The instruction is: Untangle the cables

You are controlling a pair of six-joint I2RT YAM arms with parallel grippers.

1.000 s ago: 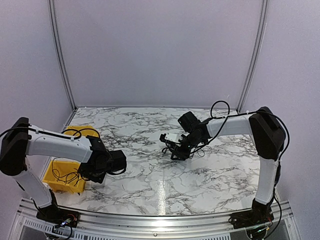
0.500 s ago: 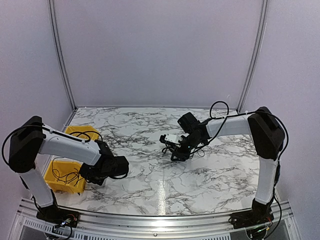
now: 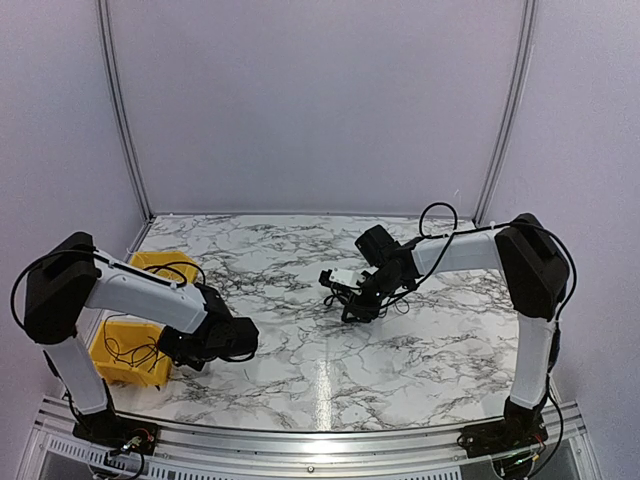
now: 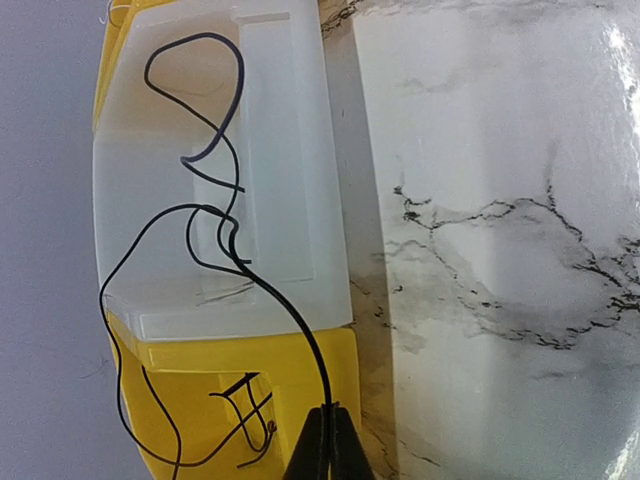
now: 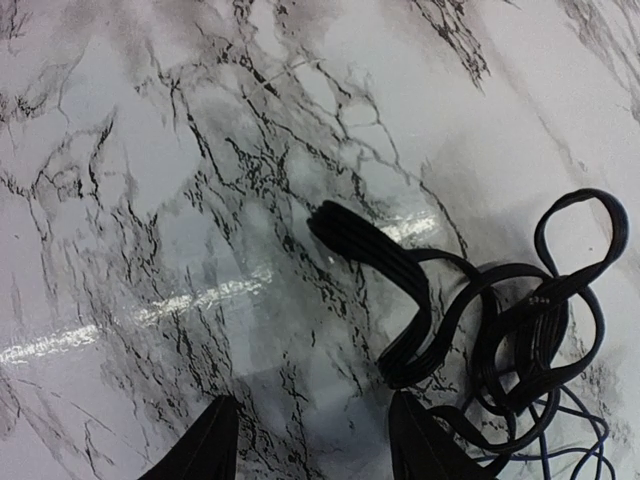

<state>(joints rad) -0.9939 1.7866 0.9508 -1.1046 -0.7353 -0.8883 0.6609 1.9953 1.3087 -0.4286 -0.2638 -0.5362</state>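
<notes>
Left gripper (image 4: 325, 442) is pressed closed, right gripper (image 5: 312, 442) holds its fingers apart.

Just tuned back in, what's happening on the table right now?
The left gripper is shut on a thin black wire that trails into the yellow bin. The right gripper is open, hovering over the tangled bunch of black cables on the marble table, not gripping it.

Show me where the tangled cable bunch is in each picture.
Top view: bunch right of centre, under the right arm's wrist.
Left wrist view: not there; just one wire over yellow bins.
Right wrist view: lower right corner.
Shared landmark: the marble table.
</notes>
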